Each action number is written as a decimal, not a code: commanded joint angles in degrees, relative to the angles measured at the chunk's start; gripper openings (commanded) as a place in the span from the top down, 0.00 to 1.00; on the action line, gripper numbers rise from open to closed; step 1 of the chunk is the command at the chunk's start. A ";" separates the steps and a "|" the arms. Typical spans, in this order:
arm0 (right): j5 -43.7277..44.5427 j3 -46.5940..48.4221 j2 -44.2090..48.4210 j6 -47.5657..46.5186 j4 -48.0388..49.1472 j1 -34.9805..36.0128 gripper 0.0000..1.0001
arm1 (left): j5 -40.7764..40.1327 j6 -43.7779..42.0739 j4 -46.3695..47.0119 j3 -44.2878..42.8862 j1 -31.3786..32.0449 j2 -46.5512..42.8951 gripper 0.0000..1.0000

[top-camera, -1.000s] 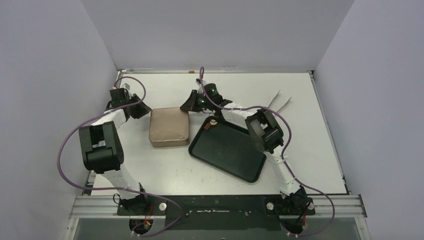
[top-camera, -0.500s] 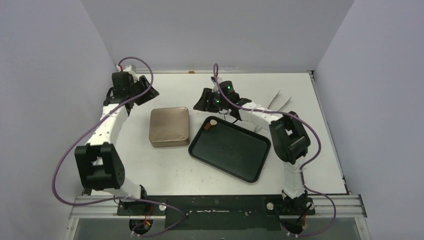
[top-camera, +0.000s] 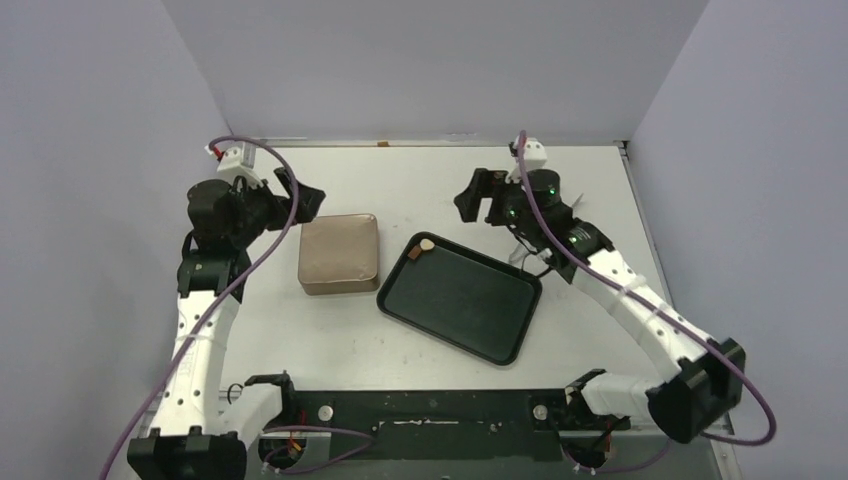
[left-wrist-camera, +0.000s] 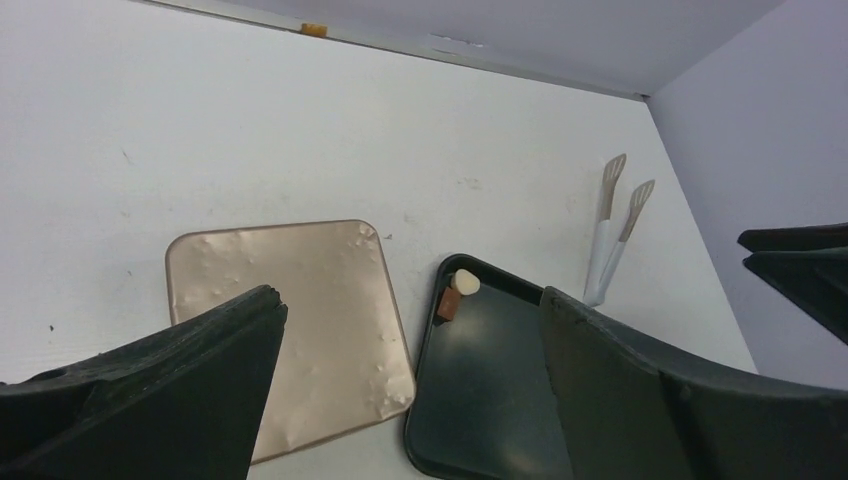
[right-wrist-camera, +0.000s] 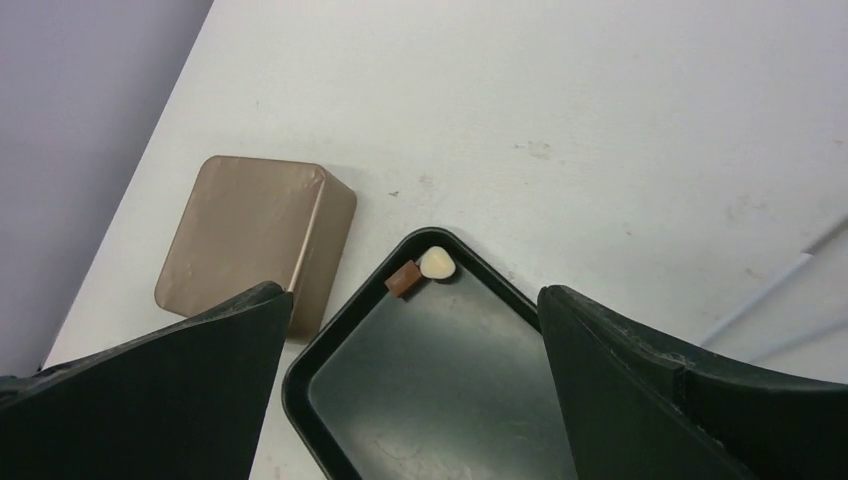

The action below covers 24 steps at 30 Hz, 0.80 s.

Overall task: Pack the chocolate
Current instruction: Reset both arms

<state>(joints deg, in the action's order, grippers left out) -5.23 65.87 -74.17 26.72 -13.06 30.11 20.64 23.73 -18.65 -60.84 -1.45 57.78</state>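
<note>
Two pieces of chocolate are seen outside the tin: a cream-white piece (right-wrist-camera: 436,263) and a brown piece (right-wrist-camera: 402,281), touching each other in the far left corner of the black tray (top-camera: 470,320). No other piece is seen on the tray.

The gold-brown tin (top-camera: 340,255) is set just left of the tray and is closed, so its contents are hidden. Whether other pieces have been packed inside cannot be told.

The left gripper (top-camera: 300,192) is held above the table (top-camera: 400,180) beyond the tin, and the right gripper (top-camera: 478,200) beyond the tray's far edge. Both are spread wide and nothing is held in either.

The task is judged near its end but not finished. If these two pieces are to be packed, the tin would have to be opened and each piece carried across.
</note>
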 commanded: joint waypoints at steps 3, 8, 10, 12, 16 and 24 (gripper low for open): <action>9.01 -6.55 14.10 -1.80 -5.98 0.26 0.00 | 6.10 0.41 2.62 6.68 0.80 -9.21 0.03; 9.40 -10.73 19.00 2.30 -7.57 0.29 0.00 | 11.63 1.32 4.94 12.55 1.85 -13.22 0.03; 8.17 -11.80 20.04 3.71 -7.75 0.28 0.00 | 11.96 1.21 5.09 14.21 2.84 -14.51 0.03; 6.86 -13.09 20.80 4.45 -7.32 0.29 0.00 | 11.71 1.21 5.12 15.20 2.95 -15.26 0.03; 7.36 -14.58 21.43 4.83 -7.05 0.28 0.00 | 11.92 0.68 4.42 15.12 3.37 -15.48 0.03; 7.84 -14.74 21.66 5.39 -6.85 0.29 0.00 | 10.93 -0.53 3.55 14.08 3.56 -14.84 0.03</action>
<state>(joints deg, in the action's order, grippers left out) 2.02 50.81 -53.80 31.24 -21.61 30.20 30.94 24.34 -16.95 -44.97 1.80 43.07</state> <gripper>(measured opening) 0.999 0.973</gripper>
